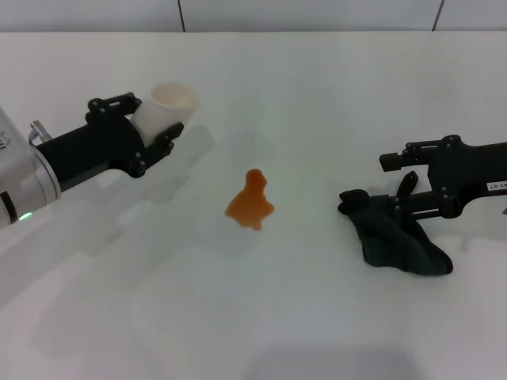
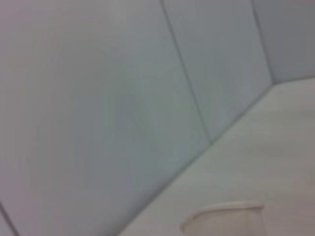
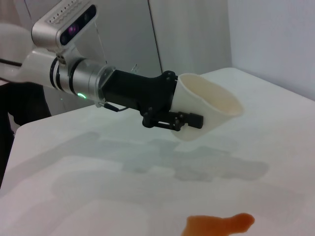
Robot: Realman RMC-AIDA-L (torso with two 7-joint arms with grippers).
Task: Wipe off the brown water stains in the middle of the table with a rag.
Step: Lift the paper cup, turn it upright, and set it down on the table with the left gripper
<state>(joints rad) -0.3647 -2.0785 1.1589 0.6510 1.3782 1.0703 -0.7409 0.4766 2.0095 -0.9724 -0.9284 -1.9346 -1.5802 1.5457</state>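
While the brown water stains (image 1: 250, 202) lie near the middle of the white table (image 1: 317, 95), an orange-brown blotch of uneven outline narrowing toward its far end, the rag (image 1: 396, 233) is seen well to their right, a lumpy dark cloth resting on the tabletop and spreading toward the near right. The right gripper (image 1: 400, 198) is held open above the rag's far part, its black fingers (image 1: 405, 184) spread apart, while the rag is left lying flat on the surface. Stain and rag are kept apart by a stretch of bare table. On the left side, the left gripper (image 1: 162, 127) is held above the table, clamped around a pale translucent cup (image 1: 168, 107), which is tilted with its open mouth turned away from the arm and toward the far side. In the right wrist view the same cup (image 3: 206, 110) is shown gripped from behind by the left gripper (image 3: 172, 118), raised over its own shadow, with one end of the stain (image 3: 219, 225) visible on the surface nearer the camera. In the left wrist view only the cup's rim (image 2: 224, 215) is shown against the table and the panelled wall (image 2: 98, 98) behind it.
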